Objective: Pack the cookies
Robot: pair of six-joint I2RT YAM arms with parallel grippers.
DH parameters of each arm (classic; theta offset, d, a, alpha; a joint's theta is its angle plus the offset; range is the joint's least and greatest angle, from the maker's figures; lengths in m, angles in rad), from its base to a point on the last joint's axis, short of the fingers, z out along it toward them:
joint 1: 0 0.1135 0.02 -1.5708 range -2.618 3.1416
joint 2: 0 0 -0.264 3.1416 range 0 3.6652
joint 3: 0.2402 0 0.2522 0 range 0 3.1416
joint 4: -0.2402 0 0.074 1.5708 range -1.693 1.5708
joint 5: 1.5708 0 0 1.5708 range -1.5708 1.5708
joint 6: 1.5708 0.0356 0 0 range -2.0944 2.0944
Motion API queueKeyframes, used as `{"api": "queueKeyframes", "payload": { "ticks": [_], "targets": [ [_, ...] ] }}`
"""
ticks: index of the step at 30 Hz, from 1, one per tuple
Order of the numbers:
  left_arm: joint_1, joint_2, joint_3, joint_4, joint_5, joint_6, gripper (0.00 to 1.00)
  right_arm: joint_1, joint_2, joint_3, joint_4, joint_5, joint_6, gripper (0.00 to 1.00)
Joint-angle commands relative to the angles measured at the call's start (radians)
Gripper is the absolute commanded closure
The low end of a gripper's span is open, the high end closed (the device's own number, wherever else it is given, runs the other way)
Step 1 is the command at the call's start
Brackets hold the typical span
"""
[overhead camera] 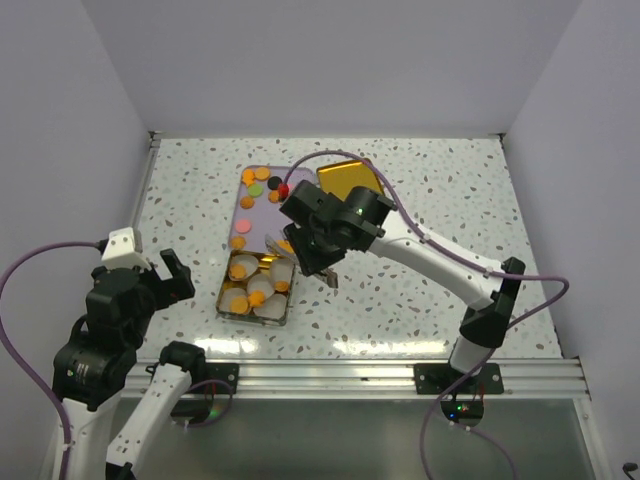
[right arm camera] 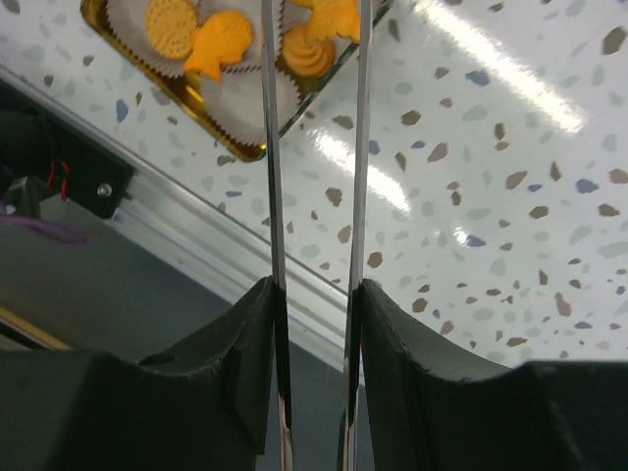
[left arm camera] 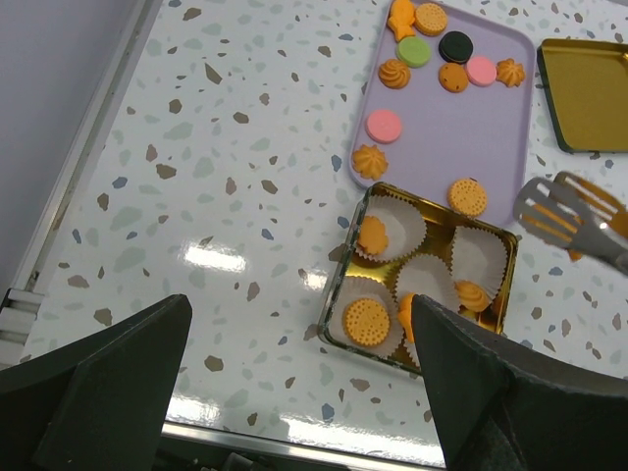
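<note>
The right gripper is closed around the tongs, which can pick up small cookies better than its fat fingers could. The tong tips hang over the far right corner of the tin, a little apart, with an orange cookie between them. Most cookies lie on the tray just behind the tin. A few sit in the tin's cups (which keep them apart). The left gripper hangs left of the tin, wide open and empty, probably to stay out of the way.
</note>
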Motion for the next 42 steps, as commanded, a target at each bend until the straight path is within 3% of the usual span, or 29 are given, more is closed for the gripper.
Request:
{"api": "queueKeyframes", "payload": {
  "ticks": [1, 14, 29, 42],
  "targets": [
    [-0.008, -0.001, -0.001, 0.05, 0.017, 0.02, 0.0, 0.065, -0.076, -0.086, 0.08, -0.028, 0.095, 0.73],
    [-0.008, -0.019, -0.001, 0.05, 0.04, 0.032, 0.0, 0.24, -0.032, -0.215, 0.174, -0.045, 0.233, 0.76],
    [-0.008, -0.035, -0.001, 0.051, 0.048, 0.04, 0.0, 0.249, -0.04, -0.285, 0.194, 0.001, 0.274, 0.76],
    [-0.008, -0.033, 0.0, 0.05, 0.049, 0.038, 0.0, 0.249, -0.046, -0.301, 0.191, 0.028, 0.279, 0.62]
  ]
}}
